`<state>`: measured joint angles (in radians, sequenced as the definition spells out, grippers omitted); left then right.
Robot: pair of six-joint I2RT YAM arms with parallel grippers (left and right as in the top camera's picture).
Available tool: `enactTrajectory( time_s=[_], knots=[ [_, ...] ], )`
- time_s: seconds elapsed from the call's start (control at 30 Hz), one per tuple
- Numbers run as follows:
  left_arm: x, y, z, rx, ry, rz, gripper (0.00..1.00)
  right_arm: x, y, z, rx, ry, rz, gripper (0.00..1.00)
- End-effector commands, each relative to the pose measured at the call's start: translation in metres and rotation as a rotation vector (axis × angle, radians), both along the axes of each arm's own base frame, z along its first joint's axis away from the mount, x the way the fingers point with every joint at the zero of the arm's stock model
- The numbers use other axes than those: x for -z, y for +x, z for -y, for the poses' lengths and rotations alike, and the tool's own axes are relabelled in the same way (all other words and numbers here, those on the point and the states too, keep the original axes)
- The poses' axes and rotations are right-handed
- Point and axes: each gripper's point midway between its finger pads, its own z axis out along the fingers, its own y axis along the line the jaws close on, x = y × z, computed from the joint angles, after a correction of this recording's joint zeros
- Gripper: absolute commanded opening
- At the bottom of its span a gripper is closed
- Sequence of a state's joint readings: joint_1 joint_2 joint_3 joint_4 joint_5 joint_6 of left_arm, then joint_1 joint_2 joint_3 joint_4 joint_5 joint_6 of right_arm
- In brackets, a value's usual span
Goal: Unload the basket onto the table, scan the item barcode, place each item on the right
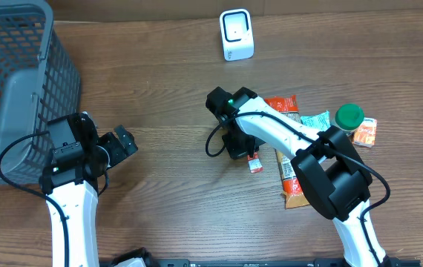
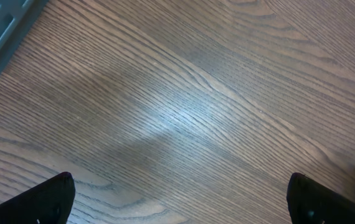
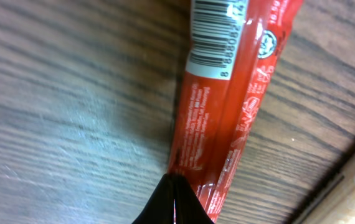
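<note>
The right gripper (image 3: pixel 175 202) has its jaws shut and empty, right at one end of a red packet (image 3: pixel 227 93) (barcode (image 3: pixel 212 25) facing the wrist camera), low over the wooden table (image 1: pixel 167 89) beside other snacks (image 1: pixel 292 174). The left gripper (image 2: pixel 184 202) hangs wide open, holding nothing, near a grey basket (image 1: pixel 18 89).

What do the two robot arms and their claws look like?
The left arm and right arm match: smooth white segments joined by chunky black joint blocks. Thin black cables loop loosely beside them. The left claw and right claw are black, each with two fingers. A small green light glows near the right arm's wrist.
</note>
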<state>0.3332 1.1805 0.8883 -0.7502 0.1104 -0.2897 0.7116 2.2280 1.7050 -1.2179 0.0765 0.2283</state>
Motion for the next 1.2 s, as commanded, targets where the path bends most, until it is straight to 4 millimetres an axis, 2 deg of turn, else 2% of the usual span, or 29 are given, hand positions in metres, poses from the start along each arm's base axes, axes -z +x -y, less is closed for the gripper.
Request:
enactTrajectory(
  time_s=[0.0, 0.2, 0.3, 0.37, 0.6, 0.93, 1.17],
  knots=[
    [-0.004, 0.003, -0.001, -0.012, 0.005, 0.009, 1.0, -0.029, 0.002, 0.001, -0.077, 0.022, 0.035, 0.04],
    [-0.004, 0.003, -0.001, -0.012, 0.005, 0.009, 0.99, -0.062, -0.006, 0.011, -0.107, 0.017, 0.039, 0.06],
    [-0.004, 0.003, -0.001, -0.012, 0.005, 0.009, 1.0, -0.065, -0.012, 0.024, -0.095, -0.021, 0.007, 0.26],
    [-0.004, 0.003, -0.001, -0.012, 0.005, 0.009, 1.0, -0.062, -0.012, 0.032, -0.079, -0.031, -0.008, 0.31],
    [-0.004, 0.003, -0.001, -0.012, 0.005, 0.009, 1.0, -0.048, -0.002, 0.05, -0.015, -0.019, -0.019, 0.31],
    [-0.004, 0.003, -0.001, -0.012, 0.005, 0.009, 1.0, -0.018, -0.009, 0.052, 0.031, 0.056, -0.066, 0.31],
    [-0.004, 0.003, -0.001, -0.012, 0.005, 0.009, 1.0, -0.013, -0.016, 0.053, 0.034, 0.058, -0.09, 0.3]
  ],
)
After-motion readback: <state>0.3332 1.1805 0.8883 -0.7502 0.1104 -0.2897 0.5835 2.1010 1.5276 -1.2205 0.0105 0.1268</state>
